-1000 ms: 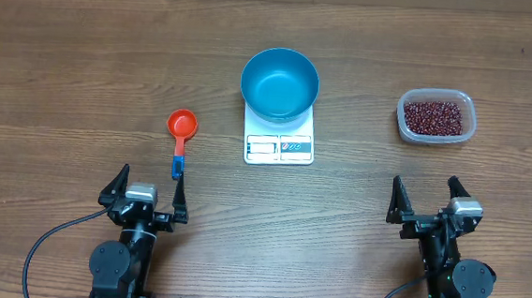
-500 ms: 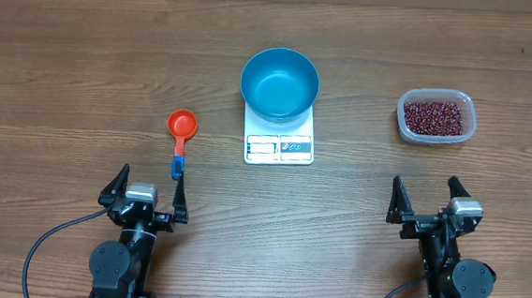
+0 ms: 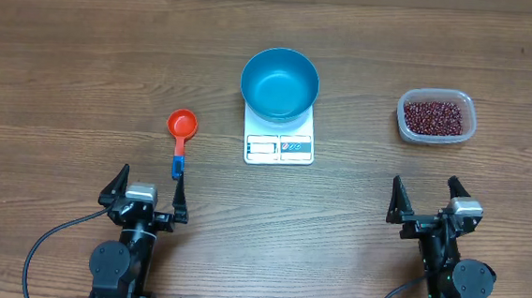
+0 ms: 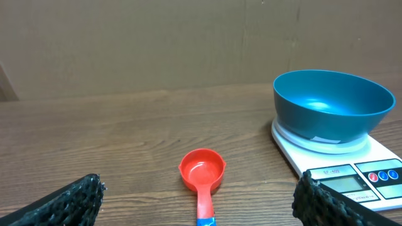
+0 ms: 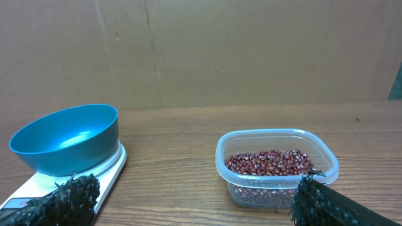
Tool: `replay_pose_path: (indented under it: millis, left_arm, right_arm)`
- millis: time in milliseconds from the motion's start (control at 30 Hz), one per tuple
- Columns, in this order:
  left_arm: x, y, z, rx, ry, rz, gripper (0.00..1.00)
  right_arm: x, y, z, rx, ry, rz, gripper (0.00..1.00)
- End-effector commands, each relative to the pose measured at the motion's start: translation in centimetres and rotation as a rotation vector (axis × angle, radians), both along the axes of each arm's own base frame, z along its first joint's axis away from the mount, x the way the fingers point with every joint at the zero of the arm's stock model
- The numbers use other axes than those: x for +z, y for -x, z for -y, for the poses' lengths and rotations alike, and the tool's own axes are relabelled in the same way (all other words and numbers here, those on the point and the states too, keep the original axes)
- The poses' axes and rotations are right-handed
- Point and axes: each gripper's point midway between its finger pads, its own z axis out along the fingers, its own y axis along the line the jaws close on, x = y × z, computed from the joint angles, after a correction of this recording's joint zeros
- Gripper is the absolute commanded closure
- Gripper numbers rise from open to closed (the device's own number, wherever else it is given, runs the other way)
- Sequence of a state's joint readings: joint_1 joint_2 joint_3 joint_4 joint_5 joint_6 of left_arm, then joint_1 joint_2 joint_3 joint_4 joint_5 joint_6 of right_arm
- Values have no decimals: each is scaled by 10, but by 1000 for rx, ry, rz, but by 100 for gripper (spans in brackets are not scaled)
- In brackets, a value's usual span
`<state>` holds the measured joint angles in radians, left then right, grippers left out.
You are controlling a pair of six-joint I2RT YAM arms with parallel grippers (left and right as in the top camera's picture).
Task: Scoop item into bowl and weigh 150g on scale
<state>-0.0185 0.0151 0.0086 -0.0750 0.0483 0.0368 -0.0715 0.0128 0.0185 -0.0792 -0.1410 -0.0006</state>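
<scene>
Beans [image 3: 433, 117] lie in a clear tub [image 3: 472, 124] at the far right, none yet in the bowl, so the step in hand is probably fetching the scoop. Nearest, at the near edge of the table [image 3: 66, 60], the left gripper [image 3: 151, 175] and right gripper [image 3: 423, 186] both have their fingers spread wide and hold nothing. Just beyond the left gripper lies the orange scoop [image 3: 182, 124], its handle pointing near. A good pickup would pinch that handle squarely and keep the cup level. Farther off, at centre, the blue bowl [image 3: 280, 82] sits on the white scale [image 3: 280, 147]. The tub lies straight ahead of the right gripper, apart from it.
</scene>
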Motion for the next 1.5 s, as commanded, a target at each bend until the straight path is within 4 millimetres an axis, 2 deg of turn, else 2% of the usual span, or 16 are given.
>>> replay_pose_path:
  millis: [0, 1200, 1467]
  left_arm:
    - [0, 0, -2, 8, -20, 6, 1]
    - [1, 1, 4, -21, 54, 1, 0]
    - [6, 9, 9, -55, 30, -56, 0]
  right_arm:
    - [-1, 0, 1, -6, -3, 5, 0]
    - [-1, 0, 1, -6, -3, 6, 0]
    - [-1, 0, 1, -6, -3, 6, 0]
